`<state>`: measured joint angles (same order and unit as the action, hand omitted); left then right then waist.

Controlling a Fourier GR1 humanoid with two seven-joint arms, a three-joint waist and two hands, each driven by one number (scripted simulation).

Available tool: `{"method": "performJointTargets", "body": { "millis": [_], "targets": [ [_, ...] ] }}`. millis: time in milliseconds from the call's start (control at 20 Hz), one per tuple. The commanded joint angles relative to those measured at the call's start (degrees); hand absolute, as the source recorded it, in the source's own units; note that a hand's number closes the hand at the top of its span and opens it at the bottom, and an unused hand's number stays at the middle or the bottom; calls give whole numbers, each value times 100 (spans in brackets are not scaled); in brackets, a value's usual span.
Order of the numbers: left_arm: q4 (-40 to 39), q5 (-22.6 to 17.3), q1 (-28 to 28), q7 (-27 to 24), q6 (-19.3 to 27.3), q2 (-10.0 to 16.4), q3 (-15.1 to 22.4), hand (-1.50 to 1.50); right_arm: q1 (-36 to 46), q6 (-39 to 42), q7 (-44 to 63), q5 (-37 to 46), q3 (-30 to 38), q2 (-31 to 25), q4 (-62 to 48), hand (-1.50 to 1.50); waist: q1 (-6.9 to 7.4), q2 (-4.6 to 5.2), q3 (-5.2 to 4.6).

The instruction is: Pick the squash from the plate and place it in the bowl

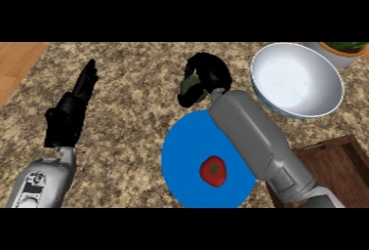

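right hand (205, 73): curled round squash (186, 88), beyond plate (180, 161) rim
left hand (72, 102): fingers straight, far left
bowl (296, 83): right of that hand, right hand between
tomato (213, 171): on plate

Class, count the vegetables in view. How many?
2. A red tomato lies on the blue plate; a greenish squash is mostly hidden in the curled right hand, beyond the plate. The forearm may hide more.

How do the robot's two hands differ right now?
The left hand has straight fingers and holds nothing; the right hand curls round a greenish squash. The left hand sits at the counter's left side; the right hand is just beyond the blue plate, left of the white bowl. Both are black, on grey forearms.
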<state>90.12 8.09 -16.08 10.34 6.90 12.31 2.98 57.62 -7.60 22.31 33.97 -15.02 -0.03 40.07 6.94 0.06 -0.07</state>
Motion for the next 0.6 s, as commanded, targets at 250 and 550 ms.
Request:
{"method": "performJointTargets", "body": {
  "millis": [250, 550],
  "targets": [
    [-195, 61, -23, -101, -20, -12, 32, 0, 948, -2581, 2908, 63, -1019, 3, 584, 150, 26, -46, -23],
    [-280, 134, 4, -129, 179, 18, -185, 0, 1669, -2928, 4825, 569, -1781, 2, 533, 150, -386, -27, -9]
  ]
}}
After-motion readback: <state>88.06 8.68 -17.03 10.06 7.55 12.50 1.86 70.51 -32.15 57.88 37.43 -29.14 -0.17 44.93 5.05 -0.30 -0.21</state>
